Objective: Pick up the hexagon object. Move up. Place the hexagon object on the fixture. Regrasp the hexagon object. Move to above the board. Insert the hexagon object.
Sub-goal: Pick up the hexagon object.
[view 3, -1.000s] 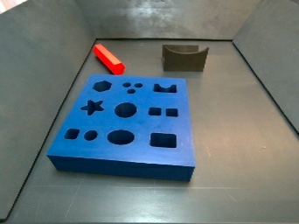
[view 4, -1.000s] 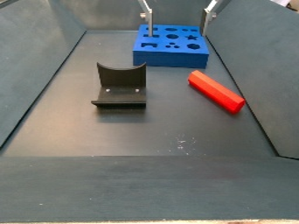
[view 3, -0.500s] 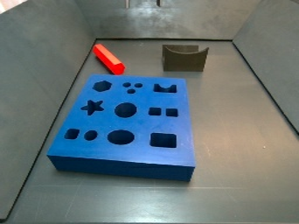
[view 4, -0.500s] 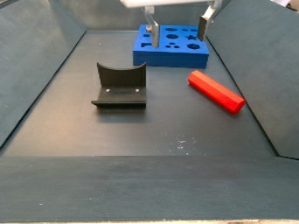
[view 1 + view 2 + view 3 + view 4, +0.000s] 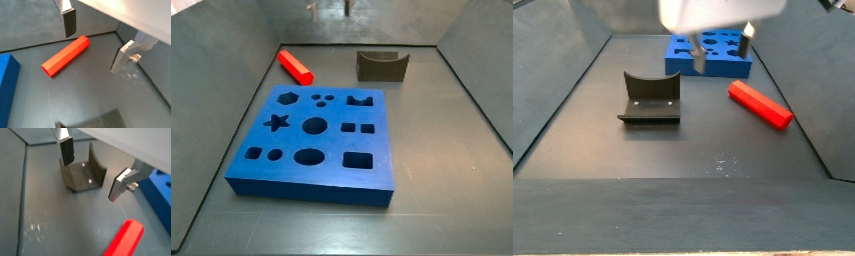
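The gripper (image 5: pixel 723 48) hung up in the air with its 2 fingers (image 5: pixel 69 21) spread wide and nothing between them, so plenty of gap there. Below, the hexagon object (image 5: pixel 760 104) lay flat on bare floor, clear all around, just beside the right-hand wall in a side view. The fixture (image 5: pixel 649 98) stood well apart from it, open floor between. The board (image 5: pixel 318 139) filled the middle, near the peg's end.

Dark grey floor (image 5: pixel 438 150): board (image 5: pixel 318 138) near-centre, hexagon object (image 5: pixel 295 67) flat far-left, fixture (image 5: pixel 382 66) far-right. Gripper (image 5: pixel 722 48) hangs above, jaws apart, empty.
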Controlling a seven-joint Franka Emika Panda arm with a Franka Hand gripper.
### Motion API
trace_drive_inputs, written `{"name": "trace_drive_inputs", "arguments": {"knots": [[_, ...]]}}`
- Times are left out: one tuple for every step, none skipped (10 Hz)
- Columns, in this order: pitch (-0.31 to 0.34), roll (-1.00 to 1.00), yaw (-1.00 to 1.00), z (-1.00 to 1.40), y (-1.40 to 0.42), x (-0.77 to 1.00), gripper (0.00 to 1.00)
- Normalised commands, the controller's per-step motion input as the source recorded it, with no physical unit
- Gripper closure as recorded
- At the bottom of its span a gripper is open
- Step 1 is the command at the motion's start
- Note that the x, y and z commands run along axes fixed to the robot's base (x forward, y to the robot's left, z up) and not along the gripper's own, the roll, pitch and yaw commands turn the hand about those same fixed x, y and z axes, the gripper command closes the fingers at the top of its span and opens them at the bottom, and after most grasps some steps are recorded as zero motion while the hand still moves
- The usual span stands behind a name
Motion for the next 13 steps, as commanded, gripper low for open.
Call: {"name": "trace_drive_inputs", "arguments": {"knots": [[-0.119, 0.00, 0.00, -0.94, 0.00, -1.00, 0.00], [-0.099, 0.01, 0.00, -0.97, 0.00, -0.95, 0.00], [-0.087, 0.03, 0.00, -0.99, 0.00, -0.90, 0.00], [-0.099, 0.02, 0.00, -0.99, 0.00, -0.87, 0.00], [-0.097, 0.01, 0.00, -1.00, 0.00, -0.85, 0.00], [-0.099, 0.00, 0.00, -1.00, 0.00, -0.76, 0.00], [-0.094, 0.00, 0.00, -0.95, 0.19, -0.64, 0.00], [-0.030, 0.00, 0.00, -0.41, 0.15, -0.33, 0.00], [0.000, -0.01, 0.00, 0.00, 0.01, 0.00, 0.00], [-0.101, 0.00, -0.69, -0.59, 0.08, 0.38, 0.00], [0.000, 0.00, -0.94, -0.76, 0.07, 0.21, 0.00], [0.000, 0.00, -0.51, -0.29, 0.14, 0.00, 0.00], [-0.051, 0.03, 0.00, -0.21, 0.00, -0.03, 0.00]]}}
